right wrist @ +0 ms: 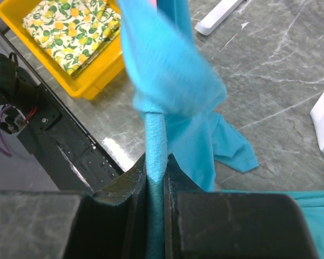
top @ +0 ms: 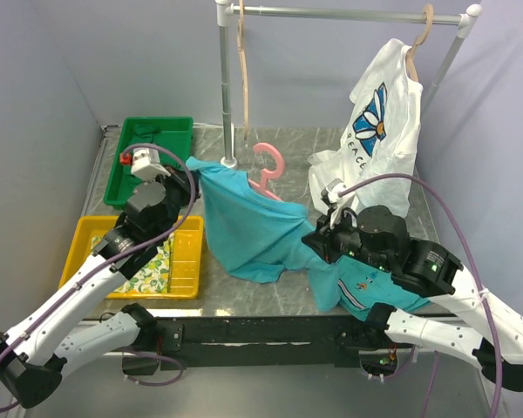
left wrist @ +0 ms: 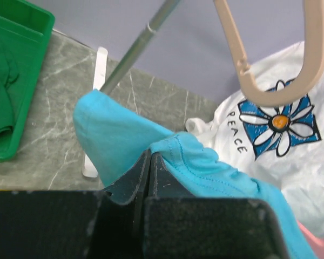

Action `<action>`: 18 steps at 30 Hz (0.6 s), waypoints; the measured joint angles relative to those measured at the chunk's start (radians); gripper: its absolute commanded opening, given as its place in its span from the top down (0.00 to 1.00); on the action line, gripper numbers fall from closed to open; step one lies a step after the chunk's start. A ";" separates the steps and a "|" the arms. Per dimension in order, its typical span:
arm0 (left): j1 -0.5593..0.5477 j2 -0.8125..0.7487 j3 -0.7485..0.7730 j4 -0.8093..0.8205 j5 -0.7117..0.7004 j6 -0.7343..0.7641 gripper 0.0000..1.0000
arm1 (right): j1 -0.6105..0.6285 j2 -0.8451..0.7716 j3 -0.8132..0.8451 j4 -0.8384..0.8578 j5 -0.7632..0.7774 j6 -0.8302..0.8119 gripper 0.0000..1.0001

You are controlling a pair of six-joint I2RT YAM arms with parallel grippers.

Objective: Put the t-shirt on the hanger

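The turquoise-blue t-shirt [top: 248,228] is stretched in the air between my two grippers, its lower part drooping to the table. My left gripper [top: 191,172] is shut on its left edge, which also shows in the left wrist view [left wrist: 124,143] pinched between the gripper's [left wrist: 149,157] jaws. My right gripper [top: 313,228] is shut on a rolled hem of the shirt [right wrist: 167,70], seen in the right wrist view at the gripper [right wrist: 155,162]. The pink hanger [top: 269,167] sticks up behind the shirt's top edge. Its hook shows and its lower part is hidden by the cloth.
A green tray [top: 181,124] and a yellow tray [top: 188,259] with lemon-print cloth stand at the left. A rack pole [top: 224,87] carries a tan hanger [top: 242,61] and a white flower-print t-shirt [top: 379,122]. A teal garment with a striped edge [top: 366,287] lies under my right arm.
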 measured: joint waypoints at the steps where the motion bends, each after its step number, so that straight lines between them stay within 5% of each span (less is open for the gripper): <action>1: 0.005 -0.001 0.011 -0.005 -0.011 -0.010 0.99 | 0.000 -0.003 0.009 -0.010 0.000 0.001 1.00; 2: 0.007 0.003 0.026 -0.015 -0.017 -0.014 0.98 | 0.000 -0.005 0.021 -0.020 0.000 0.002 1.00; 6: 0.008 0.020 0.073 -0.020 -0.014 -0.016 0.38 | 0.000 -0.011 0.094 -0.068 0.003 0.009 1.00; 8: 0.008 0.019 0.080 -0.016 -0.016 -0.016 0.27 | 0.000 -0.015 0.146 -0.098 0.012 0.016 1.00; 18: 0.026 0.033 0.122 -0.015 -0.071 -0.007 0.38 | 0.000 -0.064 0.251 -0.194 0.025 0.035 1.00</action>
